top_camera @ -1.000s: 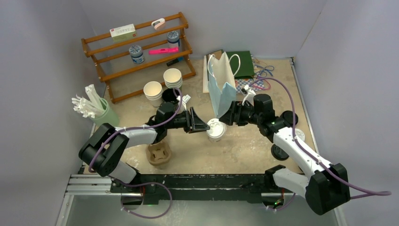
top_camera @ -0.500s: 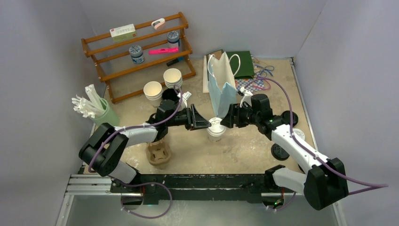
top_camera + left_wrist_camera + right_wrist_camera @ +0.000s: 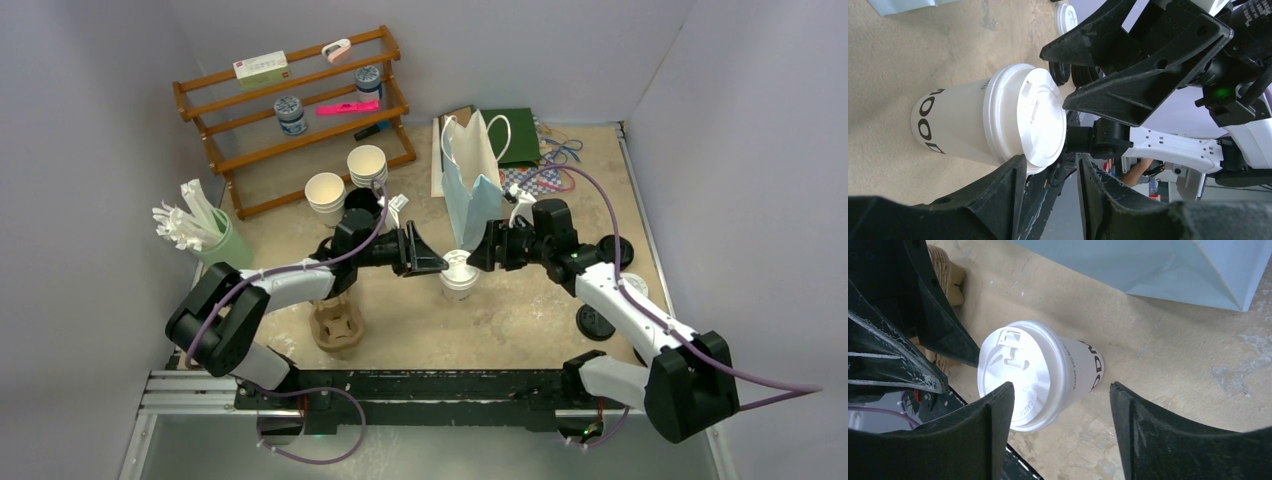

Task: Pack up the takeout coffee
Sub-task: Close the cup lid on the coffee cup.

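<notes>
A cream-white takeout coffee cup [image 3: 459, 272] with a white lid stands upright mid-table. My left gripper [image 3: 438, 263] is at its left side, open; in the left wrist view the lid [image 3: 1030, 117] is just ahead of the fingertips, and nothing is between the left gripper's [image 3: 1050, 160] jaws. My right gripper [image 3: 476, 257] comes in from the right, open. In the right wrist view the cup [image 3: 1048, 370] lies partly between the right gripper's [image 3: 1060, 387] spread fingers, ungripped. A black-lidded cup [image 3: 358, 202] stands by the stacked cups, partly hidden by my left arm.
A light blue paper bag [image 3: 472, 190] stands just behind the cup. A brown pulp carrier [image 3: 337, 327] sits front left. Stacked lidless cups [image 3: 366, 165], a wooden shelf [image 3: 300, 110] and a green holder [image 3: 215, 245] are at left. Loose lids [image 3: 596, 322] lie at right.
My right gripper has moved left, closer around the white cup, and its jaws have narrowed slightly. The left gripper has edged a little toward the cup.
</notes>
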